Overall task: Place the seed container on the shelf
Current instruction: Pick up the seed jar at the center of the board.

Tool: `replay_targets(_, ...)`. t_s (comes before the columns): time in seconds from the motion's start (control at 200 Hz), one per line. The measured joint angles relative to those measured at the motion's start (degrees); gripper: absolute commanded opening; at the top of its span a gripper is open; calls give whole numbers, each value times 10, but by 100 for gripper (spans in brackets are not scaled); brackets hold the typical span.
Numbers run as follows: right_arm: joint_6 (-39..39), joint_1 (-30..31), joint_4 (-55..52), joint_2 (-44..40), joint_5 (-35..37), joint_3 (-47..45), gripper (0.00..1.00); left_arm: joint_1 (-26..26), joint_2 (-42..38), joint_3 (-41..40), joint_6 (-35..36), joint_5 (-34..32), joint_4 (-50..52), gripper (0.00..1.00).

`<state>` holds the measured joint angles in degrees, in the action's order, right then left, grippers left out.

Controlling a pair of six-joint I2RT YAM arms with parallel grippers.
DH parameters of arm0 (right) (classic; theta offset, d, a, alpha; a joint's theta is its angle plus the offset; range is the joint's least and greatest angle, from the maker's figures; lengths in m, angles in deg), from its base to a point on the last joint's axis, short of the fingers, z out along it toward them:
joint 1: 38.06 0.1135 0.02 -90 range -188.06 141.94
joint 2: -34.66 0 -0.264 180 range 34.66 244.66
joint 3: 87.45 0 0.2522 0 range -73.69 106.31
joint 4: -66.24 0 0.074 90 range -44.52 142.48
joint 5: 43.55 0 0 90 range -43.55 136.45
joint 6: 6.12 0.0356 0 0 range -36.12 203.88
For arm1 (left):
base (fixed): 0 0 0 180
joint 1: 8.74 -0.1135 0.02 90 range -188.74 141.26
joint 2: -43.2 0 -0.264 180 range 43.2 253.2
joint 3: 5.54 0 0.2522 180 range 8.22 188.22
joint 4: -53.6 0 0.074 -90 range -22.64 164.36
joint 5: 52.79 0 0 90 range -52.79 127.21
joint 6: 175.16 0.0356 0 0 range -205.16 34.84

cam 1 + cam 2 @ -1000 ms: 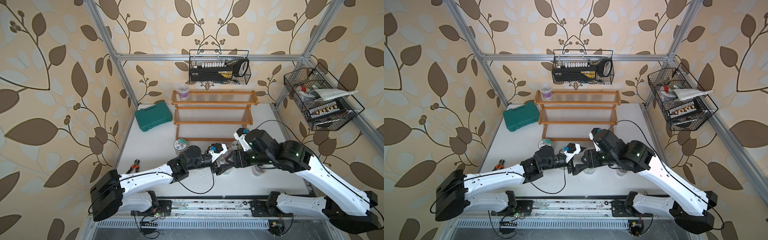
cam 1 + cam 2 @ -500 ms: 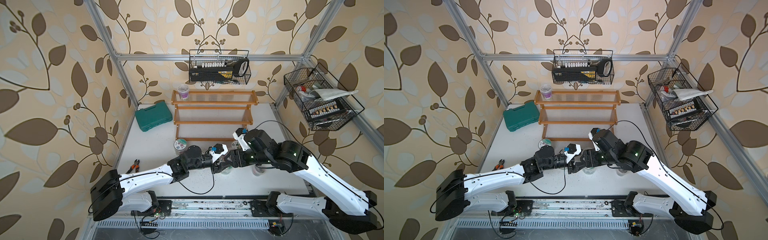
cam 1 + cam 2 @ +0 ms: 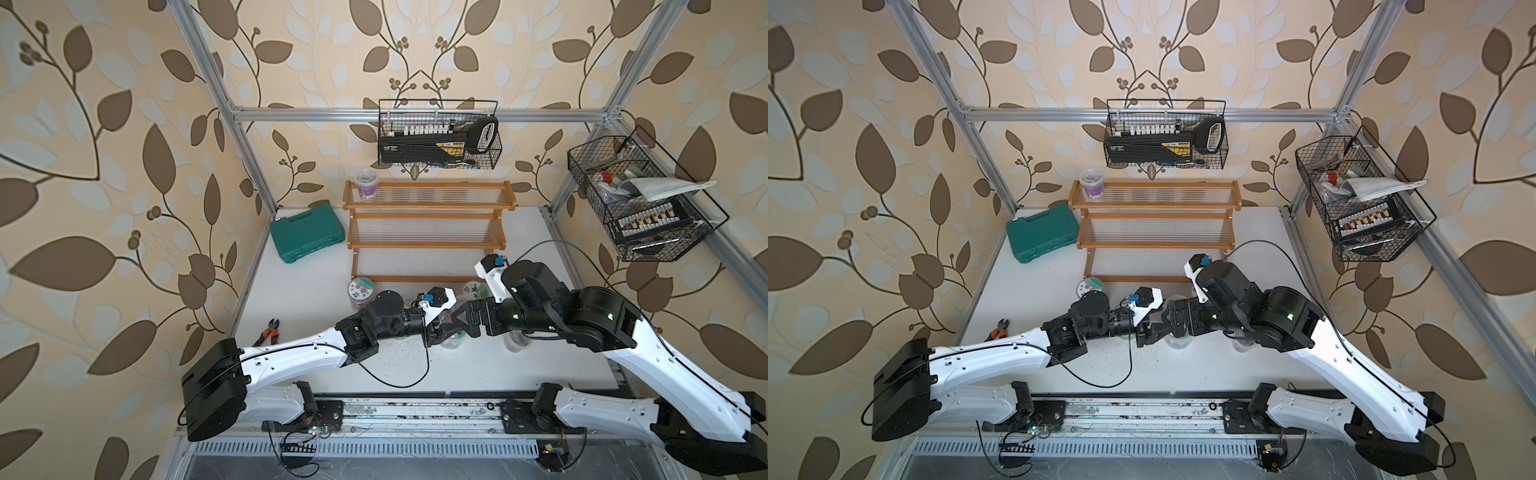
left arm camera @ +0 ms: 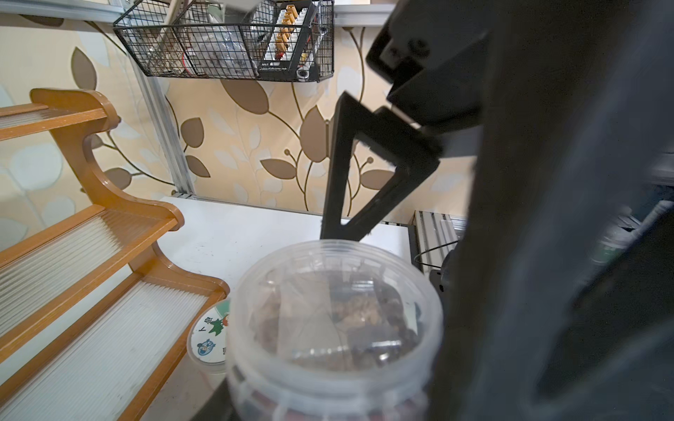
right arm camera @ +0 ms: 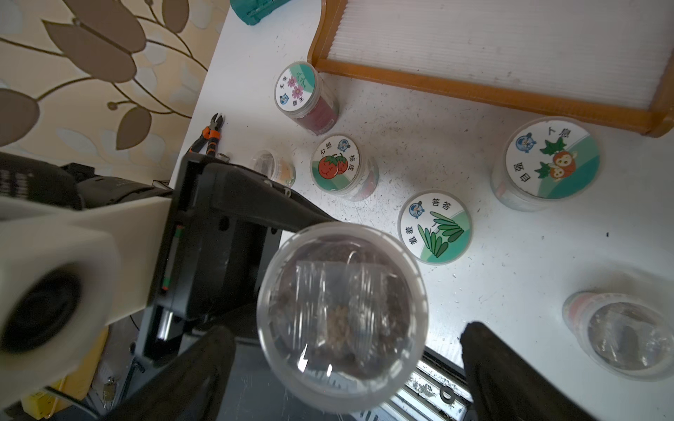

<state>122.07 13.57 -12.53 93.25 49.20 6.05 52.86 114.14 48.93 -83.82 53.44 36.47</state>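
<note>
- The orange-brown wooden three-tier shelf (image 3: 428,246) stands on the white counter (image 3: 299,299); a clear jar (image 3: 366,185) of purple contents sits at the left end of its top tier.
- In front of the shelf, the left gripper (image 3: 440,334) pinches the clear round plastic seed container (image 5: 339,310) in its jaws, apparently above the counter.
- The right gripper (image 5: 344,350) brackets that container, jaws spread wide, touching neither side.
- Judgement: the pickup looks done; the carry to the shelf and the set-down remain.
</note>
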Motion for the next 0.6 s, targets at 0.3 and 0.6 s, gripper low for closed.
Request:
replay_targets(0.3, -2, 0, -17, -62, 78, -3, 99, 0, 0, -1, 15, -121, -55, 48)
replay_targets(0.6, -1, 0, -12, -70, 104, -82, 99, -49, 1, 26, 35, -248, -81, 48)
